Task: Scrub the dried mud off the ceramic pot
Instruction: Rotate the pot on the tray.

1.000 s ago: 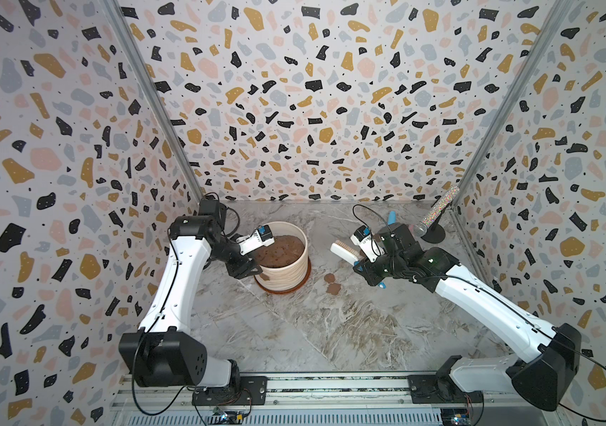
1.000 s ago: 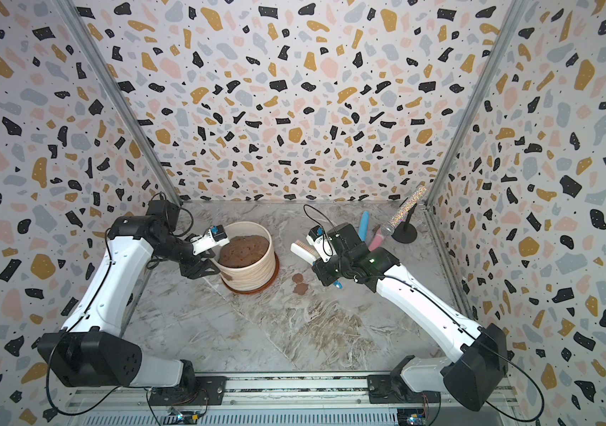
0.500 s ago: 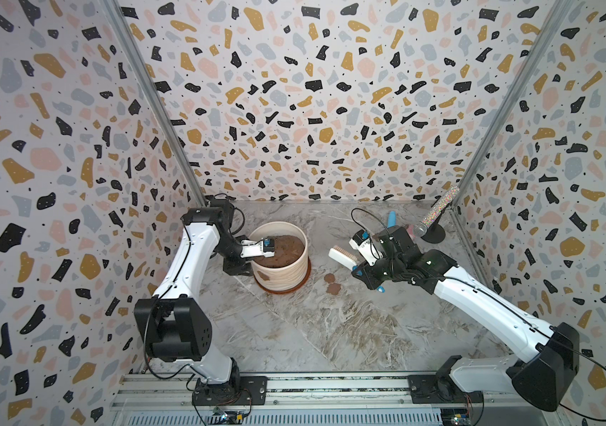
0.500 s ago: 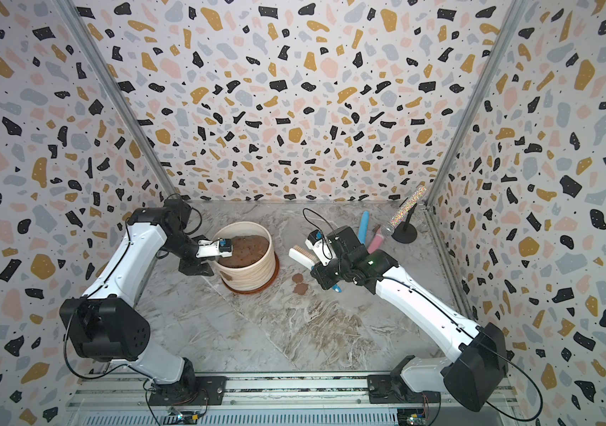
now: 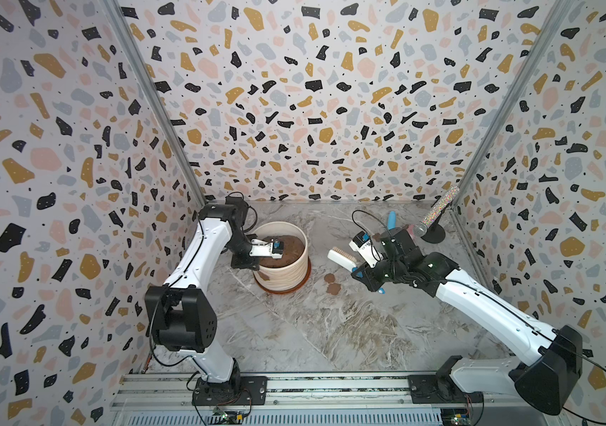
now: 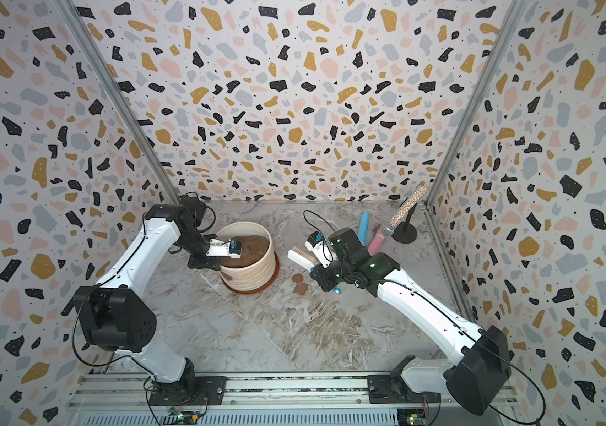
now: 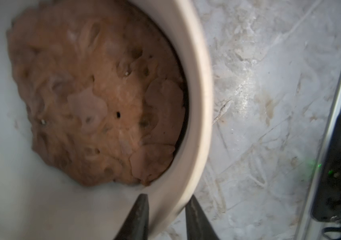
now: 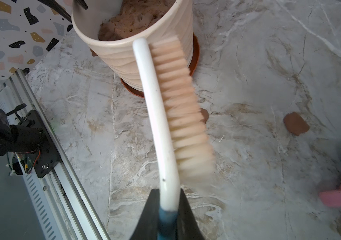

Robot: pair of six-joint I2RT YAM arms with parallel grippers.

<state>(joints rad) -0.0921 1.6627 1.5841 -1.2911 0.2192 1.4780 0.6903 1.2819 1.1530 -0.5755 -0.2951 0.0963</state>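
The cream ribbed ceramic pot (image 5: 283, 274) (image 6: 253, 273) stands on a terracotta saucer, full of brown soil. My left gripper (image 5: 257, 262) (image 7: 166, 199) straddles its thick rim (image 7: 198, 83) on the left side, one finger inside and one outside, still open around it. Flat reddish-brown pieces of dried mud (image 5: 331, 283) (image 8: 296, 124) lie on the floor right of the pot. A brownish patch shows low on the pot's side (image 6: 233, 276). My right gripper (image 5: 357, 266) (image 8: 168, 197) is shut on the handle of a white scrub brush (image 5: 342, 257) (image 8: 159, 116), which is held right of the pot, apart from it.
At the back right stand a glittery microphone on a black stand (image 5: 432, 221), a blue tool (image 5: 391, 221) and a pink tool (image 6: 377, 241). Patterned walls close in three sides. A metal rail (image 5: 294, 383) runs along the front.
My left arm has shifted, its gripper staying at the pot's left rim. The right arm and brush have barely moved.
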